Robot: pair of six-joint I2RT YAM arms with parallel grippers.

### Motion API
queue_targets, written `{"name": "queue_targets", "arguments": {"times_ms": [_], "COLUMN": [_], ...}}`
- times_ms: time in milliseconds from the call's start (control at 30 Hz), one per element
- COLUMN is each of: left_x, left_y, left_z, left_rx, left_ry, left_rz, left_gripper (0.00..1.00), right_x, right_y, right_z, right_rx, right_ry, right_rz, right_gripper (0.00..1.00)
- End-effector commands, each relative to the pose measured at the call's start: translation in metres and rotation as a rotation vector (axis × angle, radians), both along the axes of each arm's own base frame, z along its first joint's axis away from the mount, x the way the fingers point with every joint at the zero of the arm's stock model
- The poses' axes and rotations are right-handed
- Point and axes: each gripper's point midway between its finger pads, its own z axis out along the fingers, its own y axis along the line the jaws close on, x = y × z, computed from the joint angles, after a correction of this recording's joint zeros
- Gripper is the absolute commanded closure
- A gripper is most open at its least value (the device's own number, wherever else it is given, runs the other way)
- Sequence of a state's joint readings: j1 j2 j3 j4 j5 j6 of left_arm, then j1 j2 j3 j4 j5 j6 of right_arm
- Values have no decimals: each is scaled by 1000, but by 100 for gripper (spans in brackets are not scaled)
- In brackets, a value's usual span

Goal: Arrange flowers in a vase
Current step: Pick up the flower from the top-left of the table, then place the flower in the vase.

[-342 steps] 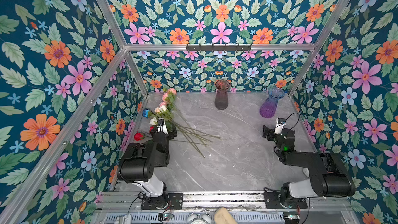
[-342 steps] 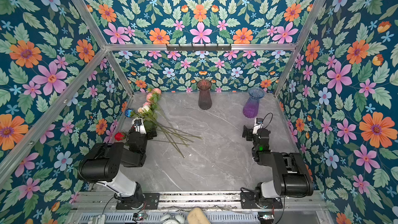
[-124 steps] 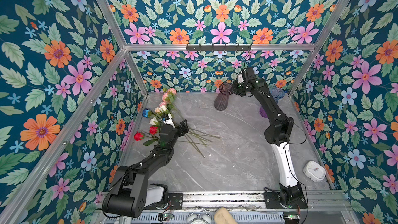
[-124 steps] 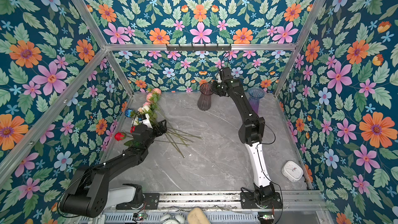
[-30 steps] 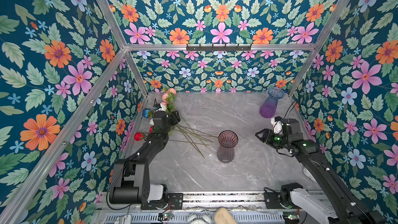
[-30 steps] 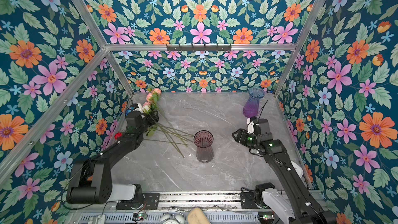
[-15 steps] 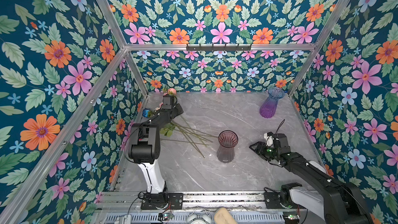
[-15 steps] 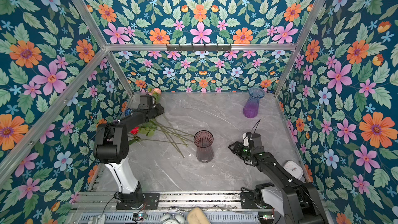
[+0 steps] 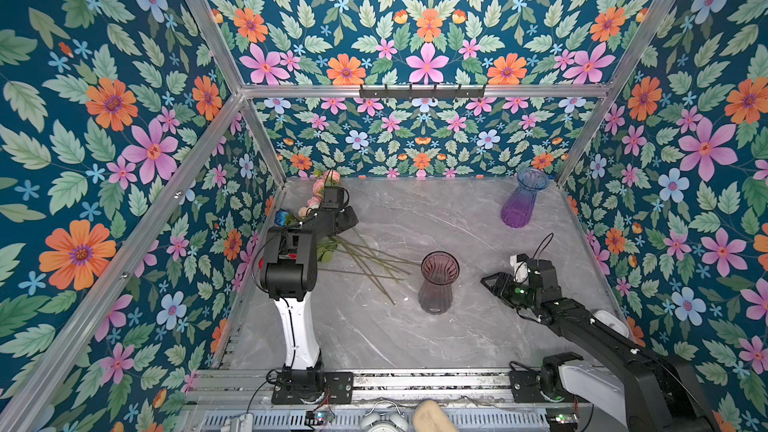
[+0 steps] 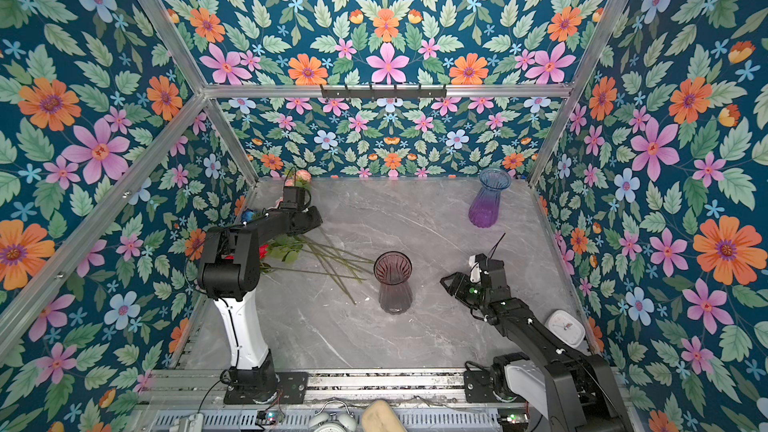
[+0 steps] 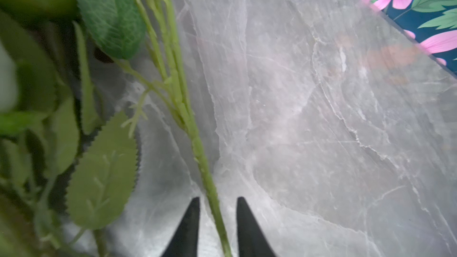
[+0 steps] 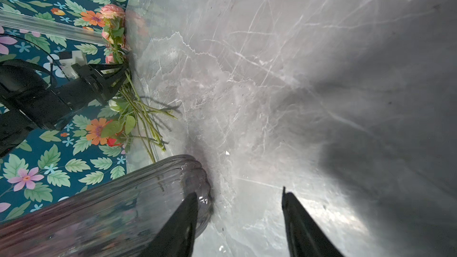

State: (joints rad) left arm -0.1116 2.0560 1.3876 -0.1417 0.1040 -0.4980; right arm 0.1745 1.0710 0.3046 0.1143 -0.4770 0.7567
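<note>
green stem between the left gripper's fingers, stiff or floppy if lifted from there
The stem looks thin and long, but it will probably stay fairly stiff. Its leafy end extends well beyond the left gripper, so it may droop a little. Neighbouring leaves could snag.

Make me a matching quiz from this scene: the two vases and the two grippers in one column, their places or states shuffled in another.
1. maroon vase
2. purple vase
3. left gripper
4. right gripper

A. astride a green stem
B. far right corner of the table
C. open, empty, beside the maroon vase
D. mid-table

Pairs: 1-D, 2-B, 3-A, 4-C.
</note>
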Motion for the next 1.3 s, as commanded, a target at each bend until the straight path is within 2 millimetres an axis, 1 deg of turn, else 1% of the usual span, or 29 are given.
{"name": "queue_targets", "arguments": {"times_ms": [0, 33, 133, 200, 267, 333, 400, 433, 533, 600, 633, 667, 700, 733, 767, 800, 900, 1000, 1067, 1133, 1200, 1267], "left_x": [10, 11, 13, 14, 14, 14, 13, 12, 6, -4, -9, -17, -26, -34, -46, -59, -100, -137, -163, -186, -204, -218], "left_y": [-10, -12, -14, -14, -16, -17, -18, -20, -28, -37, -41, -47, -56, -65, -78, -92, -127, -153, -170, -186, -200, -214], "left_z": [12, 16, 30, 46, 66, 95, 132, 147, 201, 239, 253, 270, 284, 297, 312, 329, 375, 409, 427, 438, 443, 445], "left_rx": [-45, -51, -62, -63, -71, -73, -63, -64, -83, -96, -101, -108, -118, -125, -128, -130, -133, -201, -265, -310, -341, -376], "left_ry": [-42, -51, -79, -108, -147, -202, -266, -292, -387, -456, -483, -515, -544, -571, -604, -647, -767, -852, -905, -944, -959, -963], "left_rz": [-13, -20, -30, -36, -43, -48, -45, -46, -67, -89, -103, -121, -154, -186, -227, -271, -389, -512, -610, -682, -730, -787], "left_gripper": [83, 86, 100, 100, 100, 100, 100, 100, 100, 100, 100, 100, 100, 100, 100, 100, 100, 100, 100, 100, 100, 100], "right_x": [5, 6, 4, 2, 1, -1, -3, -4, -5, -5, -5, -6, -7, -8, -11, -13, -17, -25, -30, -34, -37, -39], "right_y": [1, 1, -1, -3, -5, -6, -7, -7, -7, -13, -19, -26, -30, -30, -27, -21, 0, 30, 48, 65, 85, 105], "right_z": [5, 5, 7, 8, 9, 12, 16, 18, 37, 63, 77, 96, 120, 138, 162, 187, 243, 295, 332, 365, 387, 405], "right_rx": [8, 8, 5, -1, -5, -3, -3, -5, -27, -100, -140, -180, -211, -219, -213, -191, -124, 0, 95, 154, 178, 206], "right_ry": [-24, -26, -34, -43, -53, -68, -87, -95, -146, -201, -229, -269, -331, -380, -446, -507, -586, -653, -709, -766, -796, -818], "right_rz": [-2, -3, -12, -21, -30, -35, -37, -37, -11, 5, -6, -19, -22, -17, 2, 34, 157, 340, 449, 534, 611, 680], "right_gripper": [44, 44, 44, 45, 45, 45, 45, 45, 45, 44, 44, 43, 43, 42, 42, 42, 42, 42, 44, 47, 51, 52]}}
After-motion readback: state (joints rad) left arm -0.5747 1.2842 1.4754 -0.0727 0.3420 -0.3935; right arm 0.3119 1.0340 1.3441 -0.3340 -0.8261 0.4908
